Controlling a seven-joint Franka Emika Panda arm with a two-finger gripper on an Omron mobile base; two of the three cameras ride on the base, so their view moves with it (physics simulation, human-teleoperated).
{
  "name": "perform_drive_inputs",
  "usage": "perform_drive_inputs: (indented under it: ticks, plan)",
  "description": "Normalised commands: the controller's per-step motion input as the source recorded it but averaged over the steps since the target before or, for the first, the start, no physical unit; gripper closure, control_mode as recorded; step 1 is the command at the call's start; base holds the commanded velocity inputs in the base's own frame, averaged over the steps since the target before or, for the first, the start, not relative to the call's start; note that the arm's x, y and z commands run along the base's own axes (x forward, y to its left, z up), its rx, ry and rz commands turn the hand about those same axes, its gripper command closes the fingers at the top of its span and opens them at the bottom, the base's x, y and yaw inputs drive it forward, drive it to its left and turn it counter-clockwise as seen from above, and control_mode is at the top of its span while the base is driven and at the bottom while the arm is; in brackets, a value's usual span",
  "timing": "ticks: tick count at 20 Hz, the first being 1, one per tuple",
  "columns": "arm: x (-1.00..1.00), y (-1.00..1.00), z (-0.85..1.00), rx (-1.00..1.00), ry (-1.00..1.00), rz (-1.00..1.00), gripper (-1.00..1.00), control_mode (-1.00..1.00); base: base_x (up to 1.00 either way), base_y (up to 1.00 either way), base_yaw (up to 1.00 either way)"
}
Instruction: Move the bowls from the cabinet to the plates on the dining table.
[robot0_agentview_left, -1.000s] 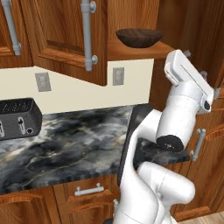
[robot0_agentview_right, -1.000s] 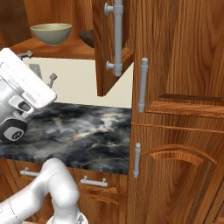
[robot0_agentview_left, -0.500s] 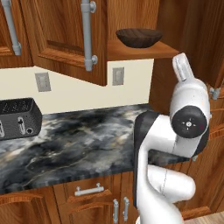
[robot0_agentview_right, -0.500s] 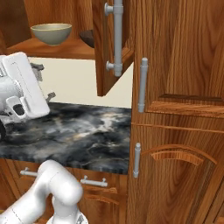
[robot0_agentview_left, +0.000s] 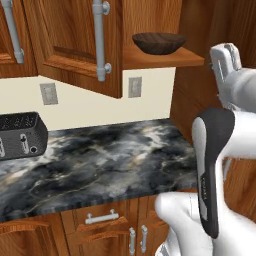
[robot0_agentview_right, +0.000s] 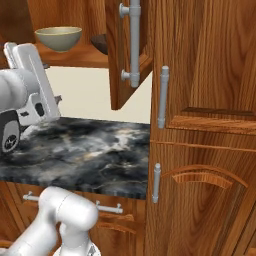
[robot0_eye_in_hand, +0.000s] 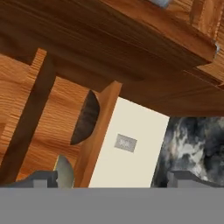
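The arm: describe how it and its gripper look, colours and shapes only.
The arm is made of rounded, glossy white shells, bulging at the joints. A long, dark grey to black panel with rounded ends runs down one segment in the left base view. In the right base view a round dark cap with a small pale mark covers a joint. The gripper ends in two small, blocky dark grey tips.

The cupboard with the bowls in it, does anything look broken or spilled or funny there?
Nothing stands out. The cabinet door hangs open, and the dark brown bowl and the pale bowl both sit upright on its shelf. The marble worktop below shows no spill. The gripper is open and empty.
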Motion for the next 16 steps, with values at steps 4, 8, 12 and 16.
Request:
perform_drive_inputs:
  ticks: [4, 8, 12, 16]
  plan:
    - [0.52, 0.0, -0.01, 0.11, 0.07, 0.51, -1.0, -1.0, 0.0, 0.0, 0.0]
    - [0.72, 0.08, -0.16, 0.03, 0.06, 0.42, -1.0, -1.0, 0.0, 0.0, 0.0]
    - [0.8, 0.29, -0.21, 0.0, 0.07, 0.35, -1.0, -1.0, 0.0, 0.0, 0.0]
    - [0.7, 0.54, -0.22, 0.0, 0.06, 0.27, -1.0, -1.0, 0.0, 0.0, 0.0]
